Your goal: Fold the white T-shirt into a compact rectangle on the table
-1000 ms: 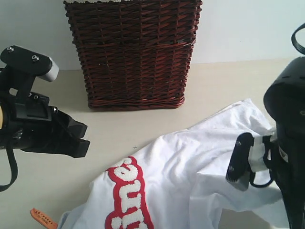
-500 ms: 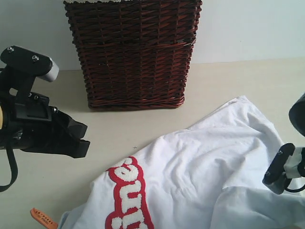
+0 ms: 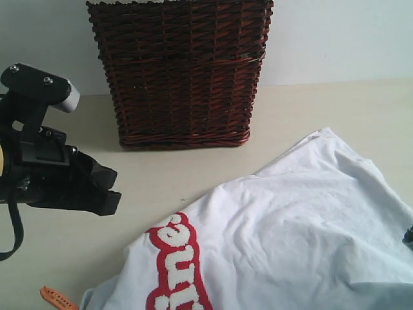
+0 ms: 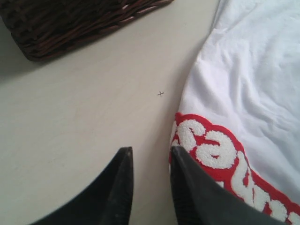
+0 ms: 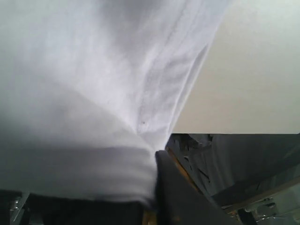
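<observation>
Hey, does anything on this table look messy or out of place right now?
The shirt lies crooked and wrinkled across the table, its red lettering slanted, and one end is bunched up in the right gripper. The basket stands straight.

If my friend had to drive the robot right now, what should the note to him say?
Left gripper: jaws a little apart, empty, over bare table beside the red lettering of the white T-shirt.
Right gripper: jaws shut on a bunch of the shirt's cloth near the table's edge, almost out of the exterior view.
Things: the shirt lies spread and wrinkled on the table, in front of the wicker basket and not touching it.
Done: no neat fold shows yet.
Left: flatten the shirt, then fold it into a compact rectangle.
</observation>
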Controlling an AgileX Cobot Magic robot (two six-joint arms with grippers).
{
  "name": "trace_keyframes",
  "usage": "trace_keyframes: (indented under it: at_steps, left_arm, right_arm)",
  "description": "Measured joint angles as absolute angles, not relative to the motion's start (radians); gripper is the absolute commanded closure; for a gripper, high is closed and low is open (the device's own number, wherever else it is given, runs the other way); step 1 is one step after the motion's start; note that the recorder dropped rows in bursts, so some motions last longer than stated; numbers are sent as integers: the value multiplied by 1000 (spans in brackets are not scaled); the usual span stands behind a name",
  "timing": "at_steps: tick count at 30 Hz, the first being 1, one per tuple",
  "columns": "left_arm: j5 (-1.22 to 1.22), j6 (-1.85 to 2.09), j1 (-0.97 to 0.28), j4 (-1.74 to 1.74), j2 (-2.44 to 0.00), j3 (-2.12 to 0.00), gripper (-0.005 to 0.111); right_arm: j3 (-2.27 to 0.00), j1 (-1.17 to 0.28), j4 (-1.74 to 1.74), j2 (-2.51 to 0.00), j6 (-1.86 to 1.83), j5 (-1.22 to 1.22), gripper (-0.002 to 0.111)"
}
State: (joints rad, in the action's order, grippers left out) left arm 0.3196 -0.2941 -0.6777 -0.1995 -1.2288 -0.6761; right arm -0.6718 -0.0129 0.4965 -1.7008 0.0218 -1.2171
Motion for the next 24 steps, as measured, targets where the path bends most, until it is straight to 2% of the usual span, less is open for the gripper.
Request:
trace_keyframes:
  at_steps: [4, 6, 10, 14, 17, 19, 20, 22, 24]
  left_arm:
    - [320, -294, -678, -200, -1229, -676, 77]
    - [320, -294, -678, -200, -1237, -676, 77]
    - [320, -294, -678, -200, -1288, -676, 77]
    - [320, -294, -678, -200, -1342, -676, 78]
    - [320, -294, -680, -200, -1383, -676, 89]
    - [320, -290, -694, -200, -1408, -676, 104]
    - [320, -284, -707, -200, -1420, -676, 106]
    - [320, -274, -736, -200, -1441, -676, 107]
    - [320, -270, -771, -200, -1464, -676, 107]
  right_arm:
    - [-723, -13, 492, -1701, 25, -1217, 64]
    - [-747, -13, 474, -1701, 27, -1217, 59]
    - [-779, -13, 416, -1701, 40, -1219, 54]
    - [-835, -13, 351, -1664, 40, -1221, 54]
    - [-912, -13, 290, -1626, 45, -1222, 54]
    - [-968, -13, 260, -1611, 47, -1223, 57]
    - [-996, -13, 252, -1609, 58, -1223, 62]
    - [-1031, -13, 243, -1604, 92, -1191, 74]
    - [-1038, -11, 241, -1604, 120, -1092, 93]
